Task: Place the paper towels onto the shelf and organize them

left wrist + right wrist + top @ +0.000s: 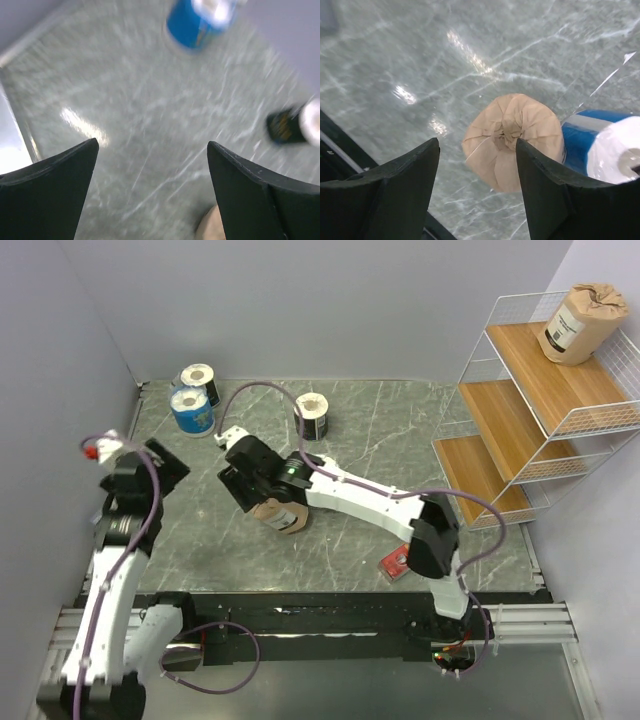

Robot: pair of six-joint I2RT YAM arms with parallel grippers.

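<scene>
Top: high, from near edge, looking down over whole table. Wrist cameras: close, angled down at tabletop; right shares brown roll with top.

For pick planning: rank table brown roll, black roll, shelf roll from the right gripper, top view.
1. Table brown roll: beside the right gripper.
2. Black roll: farther back, mid-table.
3. Shelf roll: far right corner.
</scene>
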